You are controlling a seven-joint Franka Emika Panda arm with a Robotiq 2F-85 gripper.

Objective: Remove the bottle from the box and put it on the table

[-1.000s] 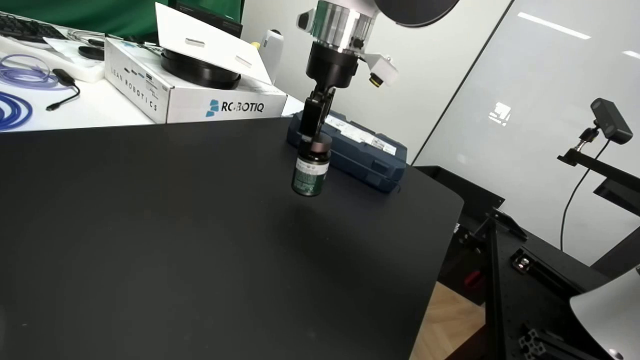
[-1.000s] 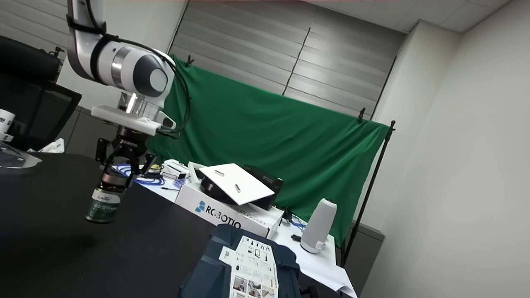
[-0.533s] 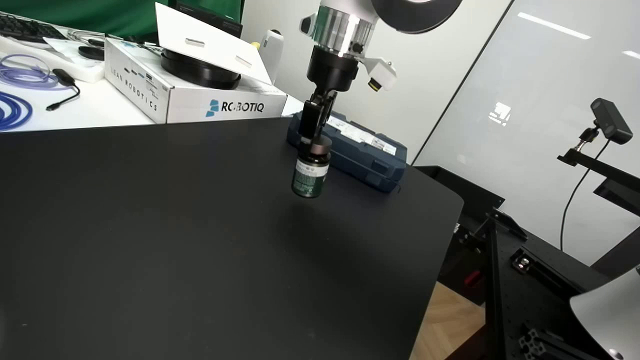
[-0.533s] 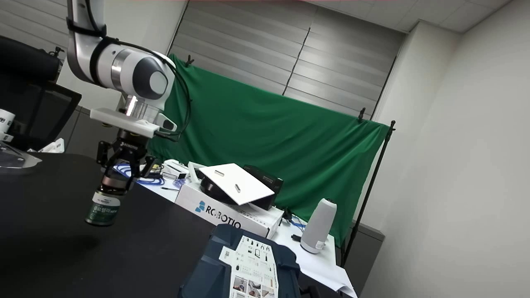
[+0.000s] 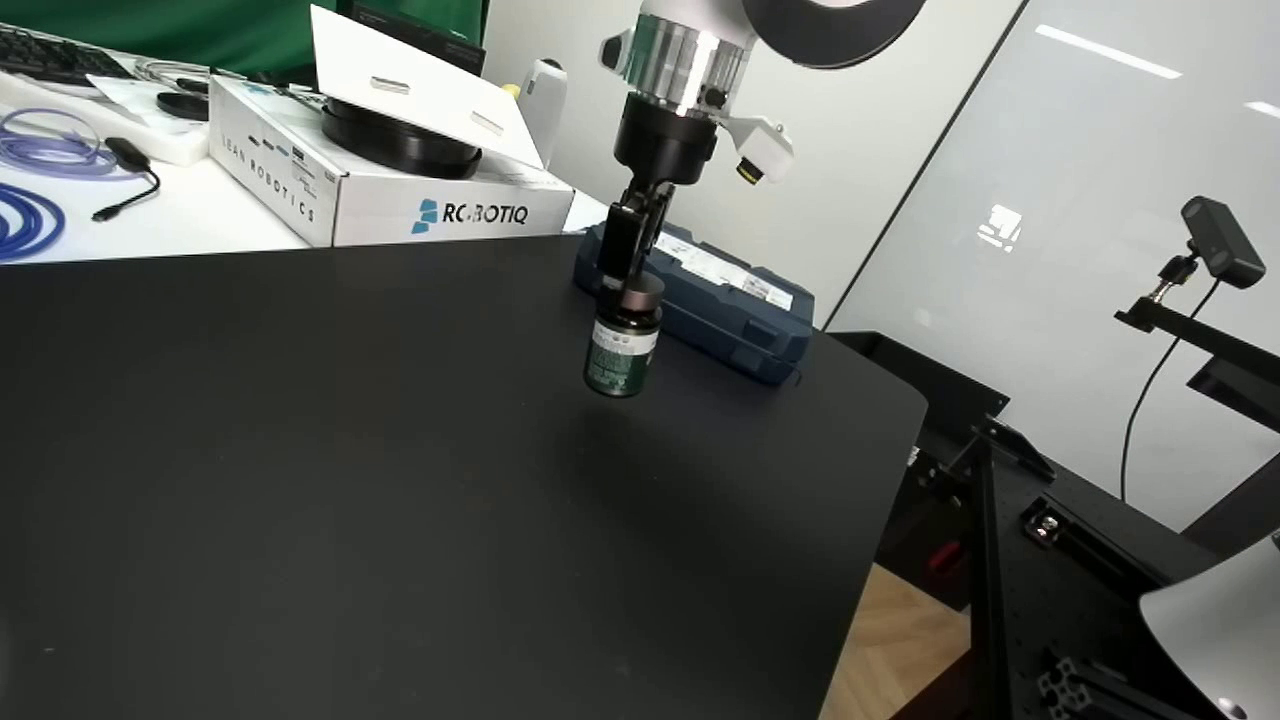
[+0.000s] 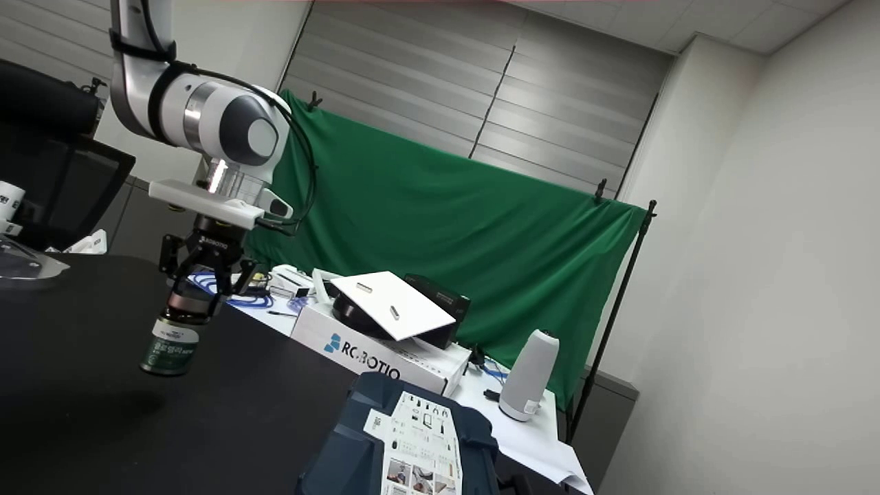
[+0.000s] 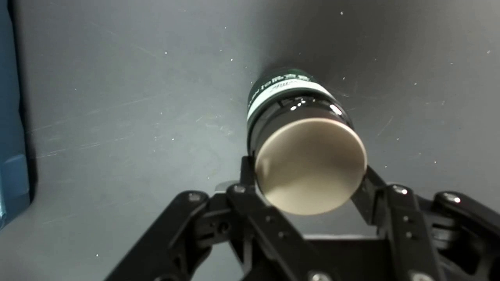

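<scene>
- The gripper [image 7: 308,175] pinches the green-labelled bottle [image 5: 623,338], its fingers [image 7: 247,171] set against opposite sides of the cap [image 7: 312,168], which looks tan in the wrist view.
- The bottle hangs cap-up over the desk [image 5: 400,500], its base clear of the black surface; in an exterior view a dark shadow [image 6: 127,405] lies below it, apart from the base.
- A white band [image 5: 625,340] crosses the bottle above the dark green part of its label, whose pale lettering is too small to read surely.
- The bottle is outside the navy-blue hard case [image 5: 715,325], which lies on the desk with its lid down and a white printed sheet [image 6: 423,440] on top.
- A strip of blue [image 7: 9,117] runs along the left edge of the wrist view, well apart from the bottle.
- Beyond the desk, a white cardboard box [image 5: 385,210] lettered ROBOTIQ sits on a white surface [image 5: 200,215], with a white panel [image 5: 425,85] tilted over a black round object [image 5: 400,145] on top.
- Blue cables [image 5: 48,222] lie coiled near that box, and a green curtain [image 6: 440,220] hangs behind in both exterior views.
</scene>
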